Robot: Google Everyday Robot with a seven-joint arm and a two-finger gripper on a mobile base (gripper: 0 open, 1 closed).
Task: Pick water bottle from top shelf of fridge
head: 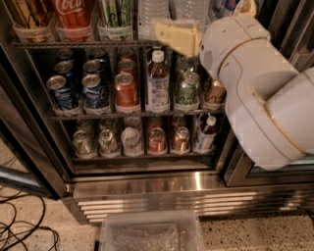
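Observation:
The fridge [162,188] stands open before me with three wire racks of drinks. On the top shelf [73,44] stand two clear water bottles, one [153,12] left of the other [189,10], beside a red Coca-Cola can [73,17]. My gripper [211,22] is up at the top shelf, at the end of my bulky white arm. One yellowish finger [176,37] lies in front of the shelf rail below the bottles; the other fingertip [247,7] shows at the top right. They stand wide apart, with the right water bottle between them in the picture.
The middle rack holds cans and a white-capped bottle of brown drink [158,81]; the bottom rack holds more cans. A clear plastic bin [152,235] sits on the floor before the steel base grille [171,203]. Black cables [24,230] lie at the left. The open door edge [24,147] stands at the left.

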